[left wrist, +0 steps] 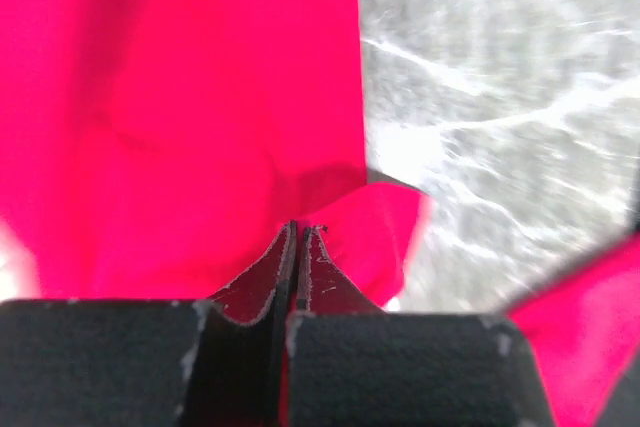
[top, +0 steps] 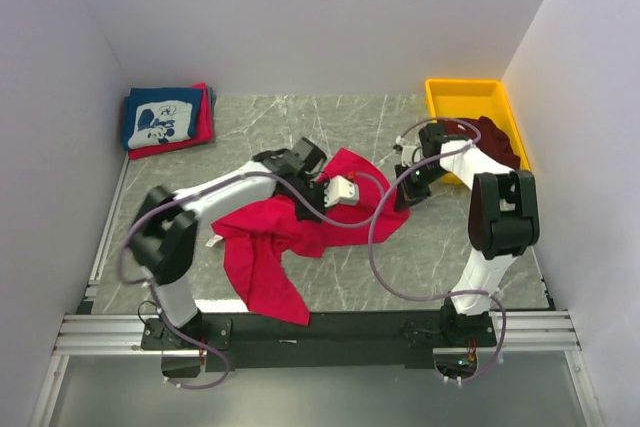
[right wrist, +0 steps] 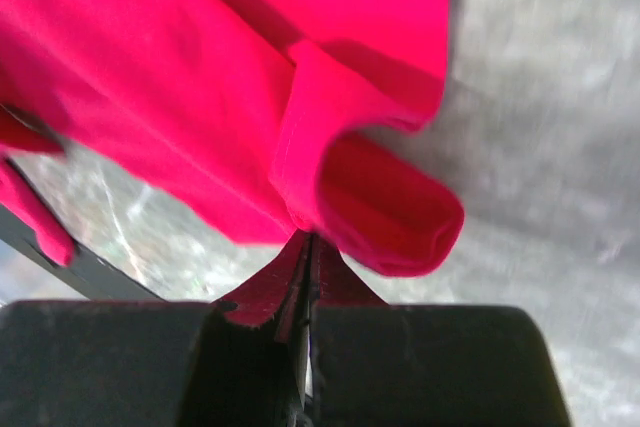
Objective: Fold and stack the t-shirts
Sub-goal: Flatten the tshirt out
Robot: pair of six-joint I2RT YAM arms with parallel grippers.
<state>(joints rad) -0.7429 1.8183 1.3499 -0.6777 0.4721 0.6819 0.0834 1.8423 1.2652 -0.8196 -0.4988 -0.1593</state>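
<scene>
the red t-shirt [top: 265,247] lies crumpled in the middle of the surface [top: 440,247], one tail trailing to the near edge; the left fingers [left wrist: 300,237] are closed on a thin fold of its edge, the right fingers [right wrist: 306,247] on cloth beside a rolled sleeve. with so little in each pinch, i reckon a hard pull apart could slip a corner free or drag the tail over the edge. the left arm [top: 230,192] stretches low to the centre, while the right arm [top: 500,212] stands elbow-high, doubled back toward it.

light: bright, even | shadows: soft | wrist views: backgrounds blurred
</scene>
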